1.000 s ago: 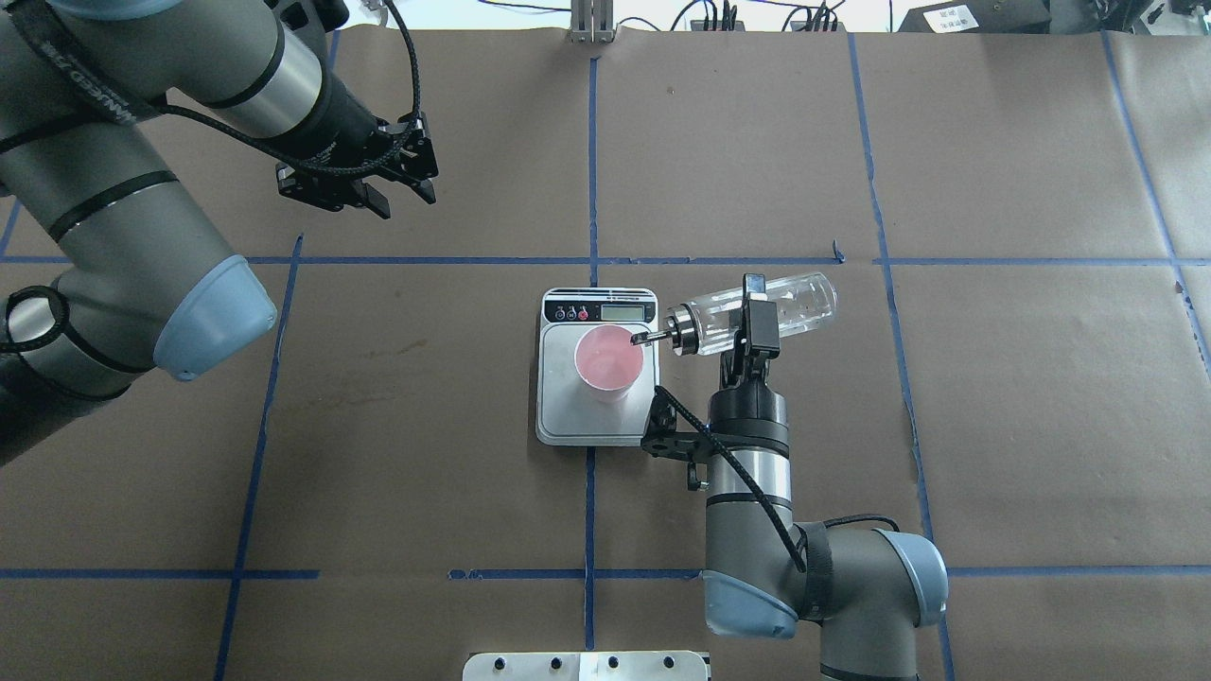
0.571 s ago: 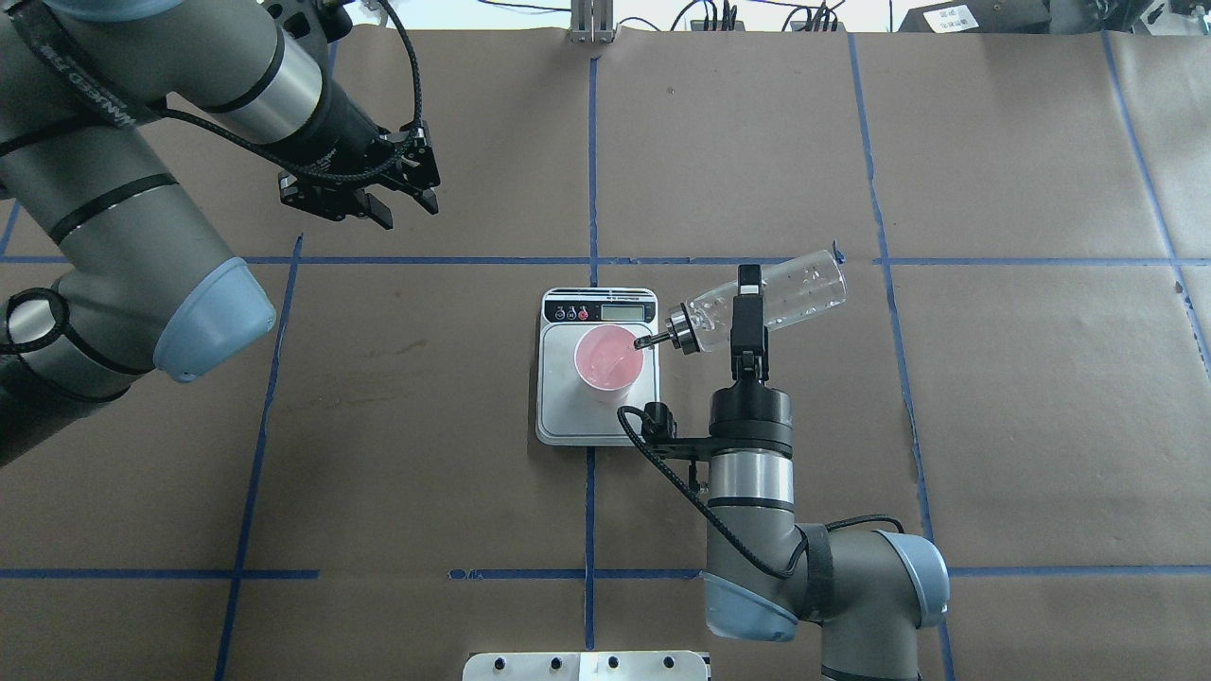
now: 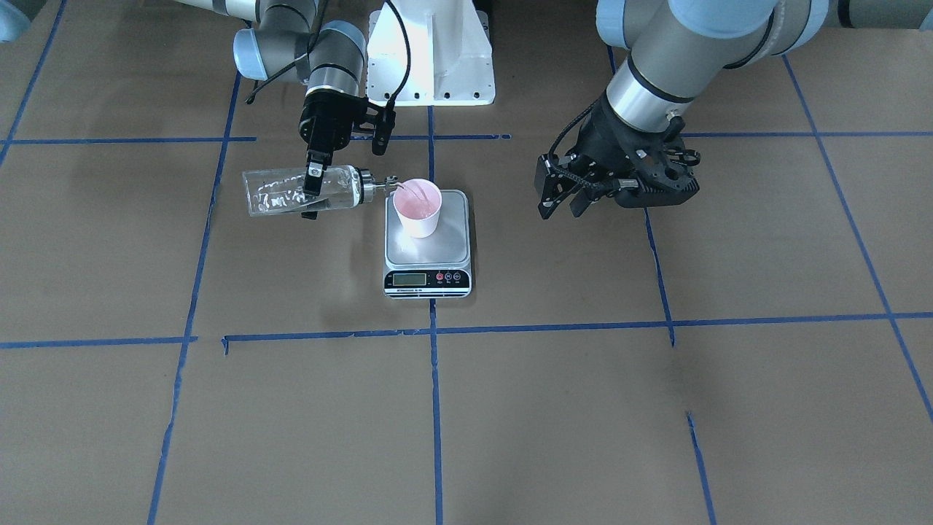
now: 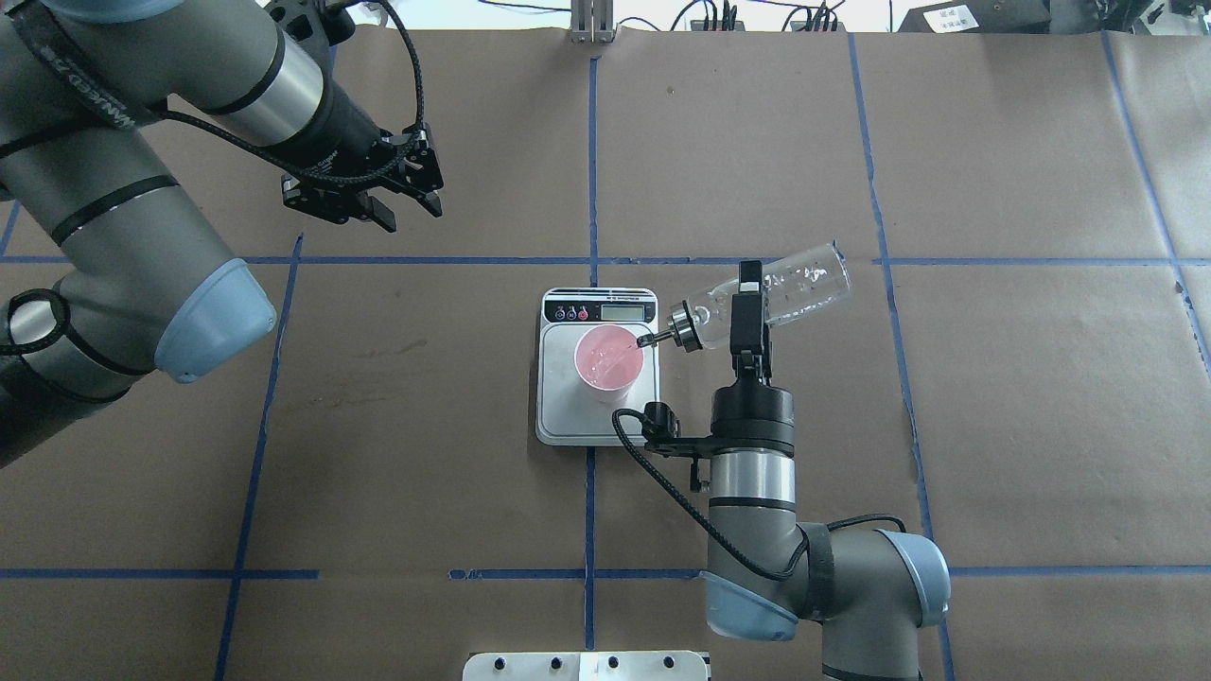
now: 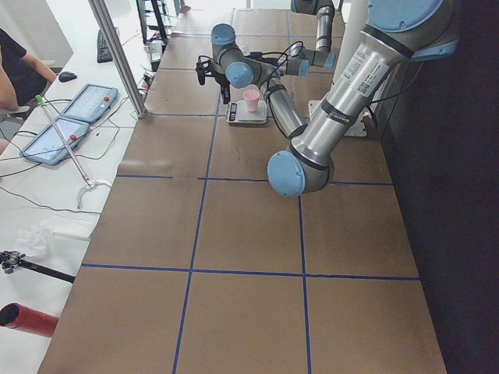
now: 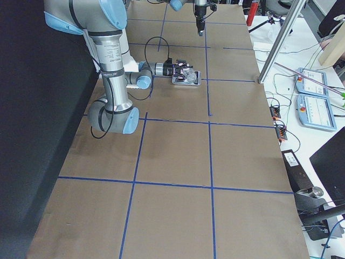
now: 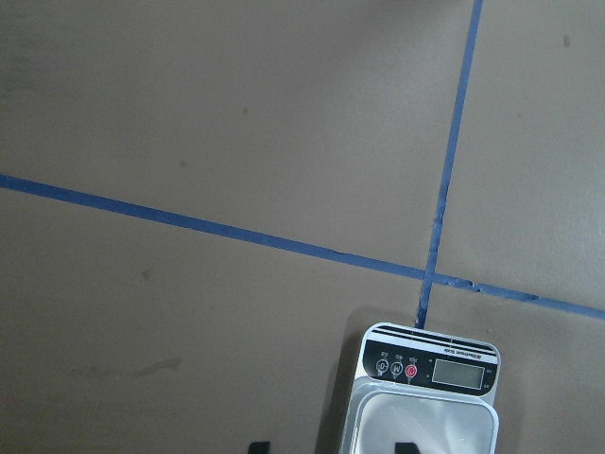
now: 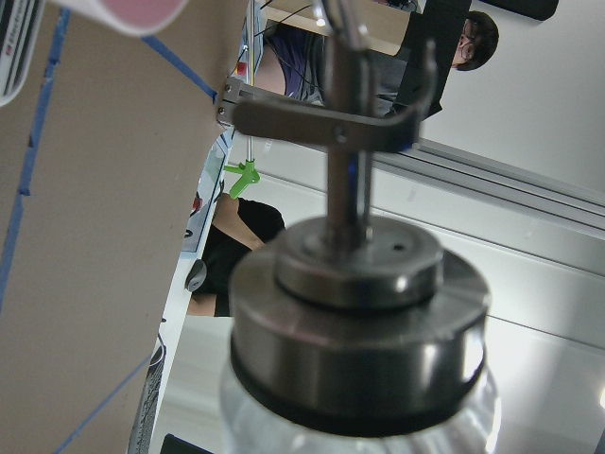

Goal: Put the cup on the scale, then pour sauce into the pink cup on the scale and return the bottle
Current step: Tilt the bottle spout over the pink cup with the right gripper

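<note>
Clear glass bottle (image 4: 804,284), clamped by the right gripper (image 4: 747,307), tilts into the pale pink paper cup (image 4: 608,359); tipping further risks overfilling, left gripper (image 4: 405,210) open-jawed.

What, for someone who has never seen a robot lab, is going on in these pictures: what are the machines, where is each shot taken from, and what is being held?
These are two robot arms at a paper-covered table marked with blue tape. The overhead view looks from behind the robot; the front-facing view looks back at it, so sides swap. Two side views look along the table, and each wrist carries a camera. The right gripper is shut on a clear glass bottle, tipped with its spout over the rim of a pink cup, as for pouring. The cup stands on a kitchen scale. The left gripper hangs open and empty, away from the scale.
</note>
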